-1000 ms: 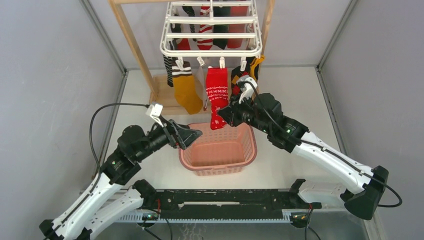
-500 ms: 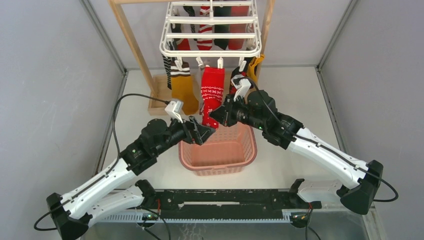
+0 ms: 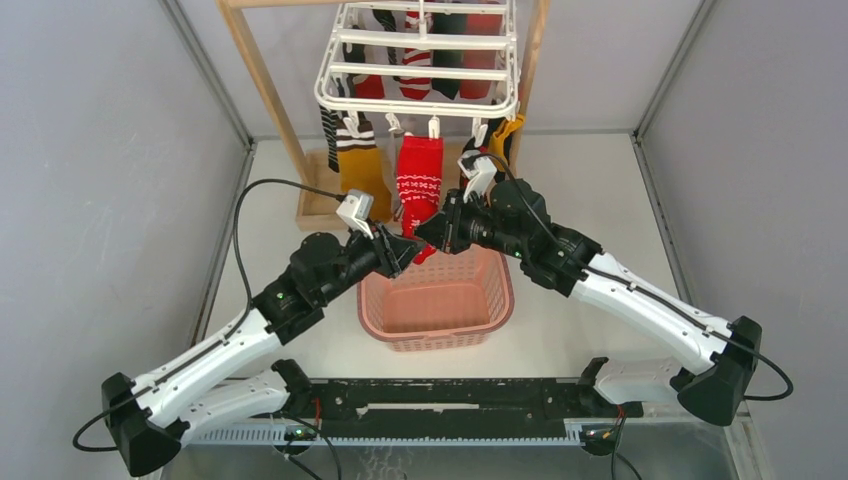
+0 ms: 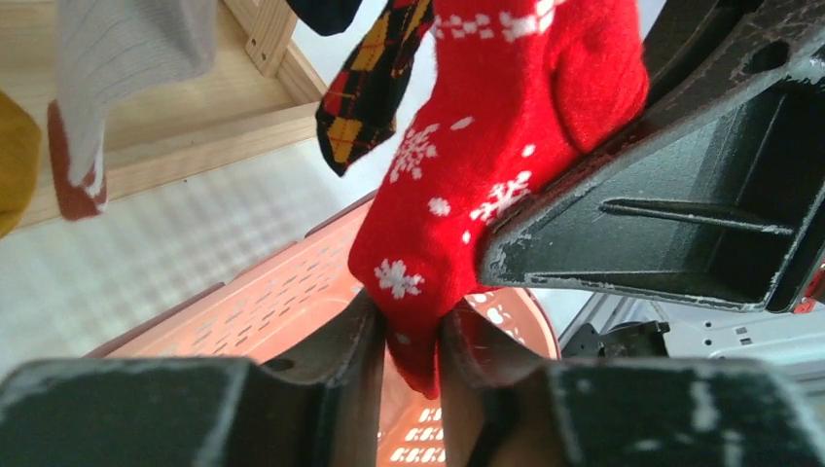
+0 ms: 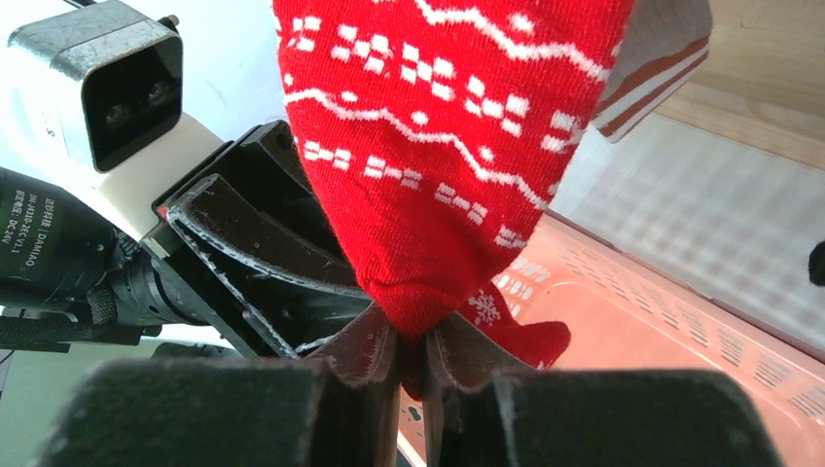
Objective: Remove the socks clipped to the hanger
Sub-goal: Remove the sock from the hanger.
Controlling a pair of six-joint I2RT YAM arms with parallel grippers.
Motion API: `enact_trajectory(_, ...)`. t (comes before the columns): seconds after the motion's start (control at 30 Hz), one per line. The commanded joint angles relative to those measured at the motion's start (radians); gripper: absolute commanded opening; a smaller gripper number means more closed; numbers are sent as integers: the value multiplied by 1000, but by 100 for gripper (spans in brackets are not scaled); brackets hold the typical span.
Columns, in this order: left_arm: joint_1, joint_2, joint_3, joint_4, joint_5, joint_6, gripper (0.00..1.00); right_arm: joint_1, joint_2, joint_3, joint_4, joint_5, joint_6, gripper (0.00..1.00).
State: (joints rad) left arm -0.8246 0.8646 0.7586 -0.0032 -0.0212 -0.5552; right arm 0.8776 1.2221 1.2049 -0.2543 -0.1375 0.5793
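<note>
Tabletop (image 3: pixel 600 180) white, grey walls (image 3: pixel 90 150), red sock (image 3: pixel 418 185) hanging

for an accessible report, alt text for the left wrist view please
The left gripper pinches the toe of a red sock with white snowflakes, the right gripper's finger against its side. Below lies a pink basket; an argyle sock hangs behind.

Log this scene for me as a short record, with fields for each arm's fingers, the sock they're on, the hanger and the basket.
Left fingers: closed on the toe of the red sock
Right fingers: pinching the same sock just above the toe
Red sock: hanging from the hanger, top at a clip
Basket: pink, on the table below the sock
Other socks: several on the hanger, including a mustard sock
</note>
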Motion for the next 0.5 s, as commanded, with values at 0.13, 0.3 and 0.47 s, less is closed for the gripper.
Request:
enact_trajectory(0.13, 39, 11, 49, 89, 87, -35, 22, 1, -13, 39, 2, -6, -17, 28)
enact_trajectory(0.3, 139, 30, 24, 146, 270, -121, 21, -27, -52, 18, -11, -9, -40, 39)
enact_trajectory(0.47, 204, 50, 7, 204, 419, -179, 22, -66, -121, -28, 0, -12, -65, 44)
